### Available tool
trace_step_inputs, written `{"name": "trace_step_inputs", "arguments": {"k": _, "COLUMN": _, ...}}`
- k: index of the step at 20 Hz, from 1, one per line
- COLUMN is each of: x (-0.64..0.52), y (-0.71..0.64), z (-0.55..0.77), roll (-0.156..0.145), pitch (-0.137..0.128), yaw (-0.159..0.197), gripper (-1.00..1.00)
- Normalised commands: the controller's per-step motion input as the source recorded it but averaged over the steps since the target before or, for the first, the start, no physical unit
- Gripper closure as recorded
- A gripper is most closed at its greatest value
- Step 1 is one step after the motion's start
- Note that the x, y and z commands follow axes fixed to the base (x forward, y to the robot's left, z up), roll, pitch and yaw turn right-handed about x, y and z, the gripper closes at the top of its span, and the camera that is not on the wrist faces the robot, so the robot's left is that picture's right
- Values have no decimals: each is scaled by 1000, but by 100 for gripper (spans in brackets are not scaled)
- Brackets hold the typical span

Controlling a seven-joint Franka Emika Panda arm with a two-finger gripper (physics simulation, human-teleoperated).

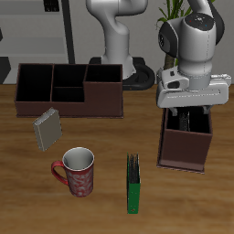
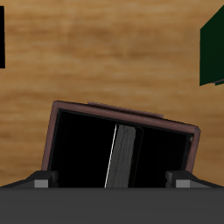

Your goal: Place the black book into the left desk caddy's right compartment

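The left desk caddy [image 1: 186,151] is a narrow dark brown box seen end-on near the table's side. My gripper [image 1: 188,117] hangs straight above it. In the wrist view the caddy's rim [image 2: 122,112] frames one large dark cell. The black book [image 2: 128,159] stands on edge inside that cell, its pale page edge showing beside the dark cover. My gripper [image 2: 112,181] is open. Its fingertips [image 2: 39,181] stand wide apart on either side of the book and do not touch it. In the exterior view the book [image 1: 187,122] shows as a dark shape between the fingers.
A wide brown caddy [image 1: 69,87] stands at the back. A grey book [image 1: 47,130] lies in front of it. A red mug [image 1: 78,172] and an upright green book [image 1: 133,183] stand near the front edge. The green book also shows in the wrist view [image 2: 210,48].
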Motion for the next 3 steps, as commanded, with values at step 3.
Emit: {"name": "trace_step_inputs", "arguments": {"k": 3, "x": -226, "y": -55, "z": 236, "roll": 63, "pitch": -23, "yaw": -58, "gripper": -100}}
